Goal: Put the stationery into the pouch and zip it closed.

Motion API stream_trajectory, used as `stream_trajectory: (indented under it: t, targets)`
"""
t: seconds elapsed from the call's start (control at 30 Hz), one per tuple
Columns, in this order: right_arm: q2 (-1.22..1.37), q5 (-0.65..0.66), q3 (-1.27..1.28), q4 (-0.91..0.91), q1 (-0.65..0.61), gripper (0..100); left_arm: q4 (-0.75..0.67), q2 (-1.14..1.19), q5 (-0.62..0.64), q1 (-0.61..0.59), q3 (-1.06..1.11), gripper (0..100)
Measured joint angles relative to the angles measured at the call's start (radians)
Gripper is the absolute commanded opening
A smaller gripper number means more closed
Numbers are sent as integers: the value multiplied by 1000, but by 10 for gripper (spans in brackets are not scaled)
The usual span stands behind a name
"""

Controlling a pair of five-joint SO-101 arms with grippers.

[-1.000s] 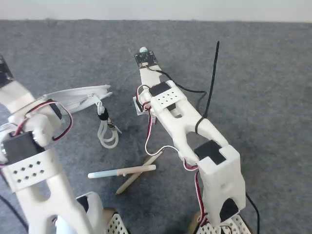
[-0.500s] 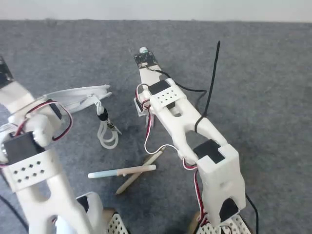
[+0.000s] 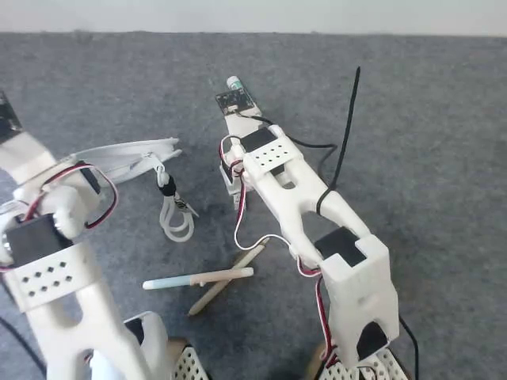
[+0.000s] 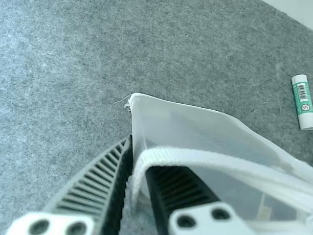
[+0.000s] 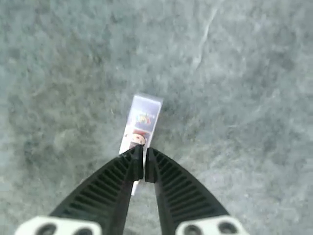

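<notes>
My left gripper (image 4: 139,157) is shut on the rim of the white mesh pouch (image 4: 205,132), one finger on each side of its zip band. The pouch (image 3: 127,156) lies at the left with its mouth gaping. Its looped pull cord (image 3: 176,220) trails onto the carpet. My right gripper (image 5: 144,159) is shut just above a small flat eraser (image 5: 143,117) with a picture wrapper, over the carpet. A green glue stick (image 3: 233,81) lies just past the right arm's wrist (image 3: 238,99), and the glue stick (image 4: 303,100) lies beyond the pouch.
A pale blue pen (image 3: 186,279) and a tan pencil (image 3: 238,265) lie crossed on the grey carpet between the two arm bases. A black cable (image 3: 346,127) rises beside the right arm (image 3: 293,190). The left arm (image 3: 55,245) stands at the near left.
The right arm's wrist has shifted slightly nearer, uncovering more of the glue stick. The left arm and pouch have not moved.
</notes>
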Motion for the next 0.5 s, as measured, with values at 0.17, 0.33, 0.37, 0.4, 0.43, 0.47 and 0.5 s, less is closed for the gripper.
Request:
stream_trajectory:
  t: [0.17,0.33,0.37,0.4,0.43,0.47,0.5]
  targets:
    - [0,0,0,6,-55,227,0,0,0,0,0,9]
    - [2,0,0,-2,-75,227,0,0,0,0,0,9]
    - [2,0,0,-9,-75,227,0,0,0,0,0,9]
    - [2,0,0,-18,-74,227,0,0,0,0,0,9]
    - [6,0,0,-28,-74,227,0,0,0,0,0,9]
    - [18,0,0,-35,-74,227,0,0,0,0,0,9]
    - [29,0,0,-40,-75,225,0,0,0,0,0,9]
